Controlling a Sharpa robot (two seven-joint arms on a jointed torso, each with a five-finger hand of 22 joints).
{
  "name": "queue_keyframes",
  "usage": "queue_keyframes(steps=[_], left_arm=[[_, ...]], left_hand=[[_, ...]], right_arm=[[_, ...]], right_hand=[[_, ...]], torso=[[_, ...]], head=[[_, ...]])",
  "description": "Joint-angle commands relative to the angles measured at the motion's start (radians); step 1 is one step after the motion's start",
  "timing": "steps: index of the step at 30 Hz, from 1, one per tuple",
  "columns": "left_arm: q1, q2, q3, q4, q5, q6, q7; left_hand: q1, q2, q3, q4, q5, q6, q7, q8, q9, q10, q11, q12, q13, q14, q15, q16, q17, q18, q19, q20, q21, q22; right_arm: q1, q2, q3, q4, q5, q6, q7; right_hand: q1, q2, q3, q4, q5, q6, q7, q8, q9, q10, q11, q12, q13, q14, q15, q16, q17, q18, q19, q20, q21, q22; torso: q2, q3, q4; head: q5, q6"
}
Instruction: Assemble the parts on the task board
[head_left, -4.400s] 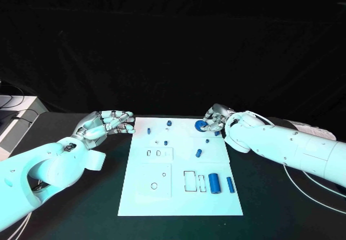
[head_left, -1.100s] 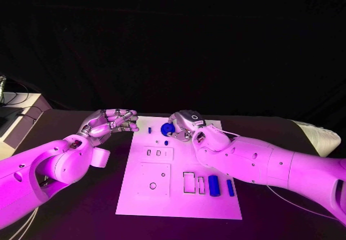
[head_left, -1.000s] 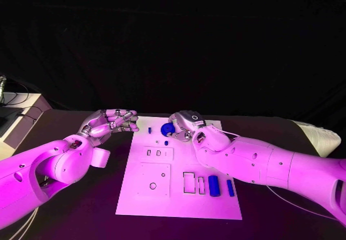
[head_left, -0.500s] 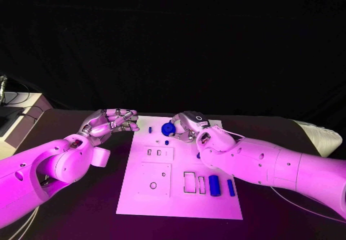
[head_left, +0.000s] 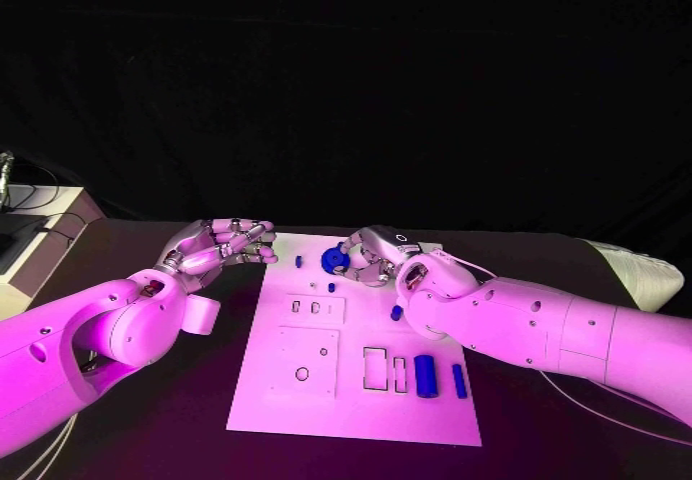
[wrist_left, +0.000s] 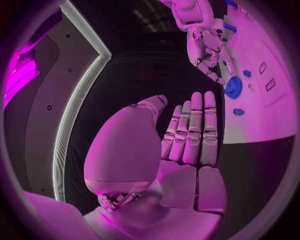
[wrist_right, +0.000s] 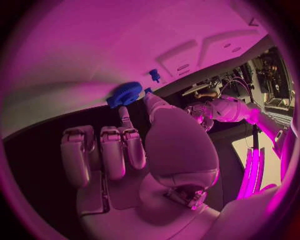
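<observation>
disc (head_left: 335, 260) mostly in view, rim behind right fingertips (head_left: 378, 256)

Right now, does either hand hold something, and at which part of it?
The right hand pinches the round blue part at its rim, over the task board. The left hand holds nothing.

A flat rectangular task board (head_left: 332, 400) is laid at the centre of the frame on a table (head_left: 173, 420). At the board's upper edge, a round disc-shaped part (head_left: 336, 260) is held by the right hand (head_left: 378, 256), which is reached in from the right. The left hand (head_left: 219, 246) is placed just left of the board's upper left corner. Toward the lower right of the board, a thick cylinder part (head_left: 426, 375) is laid beside a thinner bar part (head_left: 459, 380). A small peg part (head_left: 397, 312) is set at mid-board.
</observation>
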Motion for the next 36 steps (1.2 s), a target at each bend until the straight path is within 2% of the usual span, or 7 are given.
queue_keyframes(steps=[1, 10, 18, 22, 26, 29, 36], left_arm=[[0.000, 0.002, 0.001, 0.001, -0.001, 0.014, 0.004], [0.000, 0.002, 0.001, 0.000, -0.001, 0.013, 0.003], [0.000, 0.002, 0.001, -0.001, -0.001, 0.013, 0.003], [0.000, 0.002, 0.001, -0.002, -0.001, 0.013, 0.003], [0.000, 0.001, 0.001, -0.004, -0.001, 0.013, 0.004], [0.000, 0.000, 0.001, -0.004, -0.001, 0.013, 0.004], [-0.001, 0.000, 0.001, -0.009, -0.001, 0.013, 0.005]], left_hand=[[-0.007, -0.005, 0.006, 0.000, -0.003, 0.003, 0.001, -0.005, -0.001, 0.000, 0.005, -0.006, 0.000, -0.007, -0.002, 0.005, 0.001, 0.002, -0.006, -0.001, 0.005, 0.001], [-0.007, -0.004, 0.007, 0.000, -0.003, 0.003, 0.002, -0.005, -0.001, 0.000, 0.005, -0.006, 0.000, -0.007, -0.002, 0.006, 0.002, 0.002, -0.007, -0.001, 0.005, 0.001], [-0.007, -0.004, 0.007, 0.000, -0.003, 0.003, 0.002, -0.005, -0.001, 0.000, 0.005, -0.006, 0.000, -0.007, -0.002, 0.006, 0.002, 0.002, -0.007, -0.001, 0.005, 0.001], [-0.007, -0.004, 0.007, 0.000, -0.003, 0.003, 0.002, -0.005, -0.001, 0.000, 0.005, -0.006, 0.000, -0.007, -0.002, 0.006, 0.002, 0.002, -0.007, -0.001, 0.005, 0.001], [-0.007, -0.004, 0.007, 0.000, -0.003, 0.003, 0.002, -0.005, -0.001, 0.000, 0.005, -0.006, 0.000, -0.007, -0.002, 0.006, 0.002, 0.002, -0.007, -0.001, 0.005, 0.001], [-0.007, -0.004, 0.007, 0.000, -0.003, 0.003, 0.002, -0.005, -0.001, 0.000, 0.005, -0.006, 0.000, -0.007, -0.002, 0.006, 0.002, 0.002, -0.007, -0.001, 0.005, 0.001], [-0.008, -0.004, 0.008, 0.000, -0.002, 0.003, 0.002, -0.006, -0.001, 0.000, 0.005, -0.006, 0.000, -0.008, -0.002, 0.006, 0.004, 0.002, -0.007, -0.001, 0.006, 0.002]], right_arm=[[-0.002, 0.008, -0.001, -0.003, 0.076, 0.066, 0.028], [-0.001, 0.026, -0.001, -0.028, 0.096, 0.099, 0.007], [-0.001, 0.028, -0.001, -0.031, 0.093, 0.126, -0.003], [-0.001, 0.020, -0.001, -0.027, 0.078, 0.093, -0.004], [-0.001, 0.005, -0.001, -0.015, 0.057, 0.019, 0.006], [0.000, -0.006, 0.000, -0.004, 0.050, -0.015, 0.018], [0.011, -0.048, 0.010, 0.048, 0.077, -0.074, 0.054]], right_hand=[[-0.041, 0.008, 0.006, 0.000, 0.010, -0.011, 0.001, -0.010, -0.006, 0.104, -0.001, 0.002, 0.263, 0.097, 0.002, 0.004, 0.230, -0.010, 0.099, 0.002, 0.004, 0.250], [-0.078, 0.009, 0.008, 0.001, 0.010, -0.024, 0.005, -0.020, -0.014, 0.104, 0.002, 0.002, 0.263, 0.097, 0.006, 0.004, 0.232, -0.011, 0.100, 0.005, 0.005, 0.250], [-0.090, 0.011, 0.009, 0.000, 0.009, -0.020, 0.005, -0.020, -0.015, 0.104, 0.003, 0.002, 0.263, 0.097, 0.006, 0.005, 0.233, -0.011, 0.100, 0.006, 0.006, 0.252], [-0.092, 0.010, 0.009, 0.000, 0.008, -0.019, 0.005, -0.019, -0.015, 0.104, 0.003, 0.002, 0.263, 0.097, 0.006, 0.005, 0.233, -0.011, 0.100, 0.006, 0.006, 0.252], [-0.085, 0.002, 0.013, -0.005, 0.008, -0.010, 0.005, -0.015, -0.015, 0.104, 0.003, 0.002, 0.263, 0.098, 0.006, 0.005, 0.234, -0.011, 0.101, 0.006, 0.008, 0.253], [-0.076, -0.004, 0.017, -0.008, 0.007, -0.007, 0.005, -0.015, -0.016, 0.104, 0.003, 0.002, 0.263, 0.098, 0.006, 0.005, 0.235, -0.012, 0.102, 0.006, 0.009, 0.255], [-0.069, -0.008, 0.019, -0.009, 0.007, -0.005, 0.005, -0.015, -0.017, 0.104, 0.003, 0.002, 0.263, 0.098, 0.006, 0.005, 0.237, -0.013, 0.104, 0.006, 0.013, 0.259]], torso=[[-0.001, -0.0015, 0.0013], [0.000, -0.0018, 0.0001], [-0.001, -0.0012, 0.0009], [0.000, -0.0006, 0.0003], [-0.001, 0.0000, -0.0002], [-0.001, 0.0003, -0.0009], [-0.002, 0.0009, -0.0006]], head=[[-0.001, -0.001], [-0.001, -0.001], [0.000, -0.003], [0.001, -0.001], [0.002, -0.001], [0.002, 0.000], [0.000, 0.003]])
